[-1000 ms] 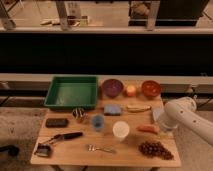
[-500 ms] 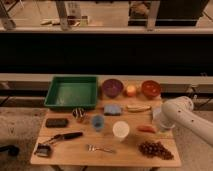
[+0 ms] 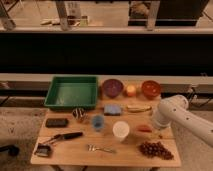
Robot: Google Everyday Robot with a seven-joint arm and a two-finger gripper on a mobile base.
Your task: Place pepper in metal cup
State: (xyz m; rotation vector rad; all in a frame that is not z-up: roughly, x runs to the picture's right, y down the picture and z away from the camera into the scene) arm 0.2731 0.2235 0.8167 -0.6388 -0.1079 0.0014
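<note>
In the camera view, the white arm (image 3: 182, 116) is reaching in from the right edge and bending down over the far right side of the wooden table (image 3: 75, 156). The gripper (image 3: 155, 126) is sitting low at the arm's end, close above the tabletop. The wrist is hiding it, so I cannot tell whether it is open or closed.

The pepper (image 3: 144, 128) is lying flat on the table just beside the gripper, on its picture-left side, and is either touching it or nearly so. The low pose beside the pepper suggests the pick is the step in hand. I cannot confirm a grasp.

The metal cup (image 3: 78, 114) is standing upright well apart from the gripper, far across the table to picture-left. The white cup (image 3: 120, 130) and the translucent blue cup (image 3: 98, 122) are standing between them. A carry would probably need height to pass over those two.

Behind the gripper, the banana (image 3: 138, 107) is lying near, with the orange bowl (image 3: 151, 89) and the round orange fruit (image 3: 131, 90) further back. In front of the gripper, the grapes (image 3: 155, 149) are resting near the table's front edge. The green tray (image 3: 71, 92) is sitting behind the metal cup, far from the gripper.
</note>
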